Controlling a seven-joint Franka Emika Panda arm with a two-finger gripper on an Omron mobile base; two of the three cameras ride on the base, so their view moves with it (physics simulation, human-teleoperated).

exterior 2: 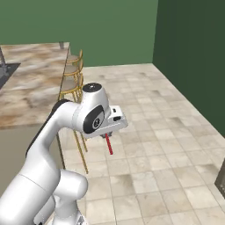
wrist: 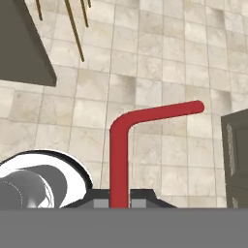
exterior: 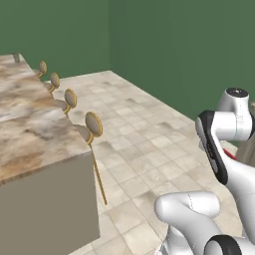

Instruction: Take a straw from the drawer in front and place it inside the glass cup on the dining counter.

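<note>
My gripper (exterior 2: 108,133) is shut on the red straw (exterior 2: 108,144), which hangs down from the jaws over the tiled floor. In the hand view the straw (wrist: 119,160) rises from between the fingertips of the gripper (wrist: 119,203) and bends to the right. A short bit of the straw (exterior: 230,154) peeks out behind the arm in the left base view. The marbled dining counter (exterior: 30,124) stands to the left of the arm, and its end corner (exterior 2: 35,99) is close to the arm's elbow. The glass cup and the drawer are out of view.
Several round-backed stools (exterior: 93,124) on thin gold legs line the counter's right side (exterior 2: 72,83). A dark cabinet corner (wrist: 236,155) stands at the hand view's right edge. Open tiled floor (exterior 2: 167,132) stretches to the green walls.
</note>
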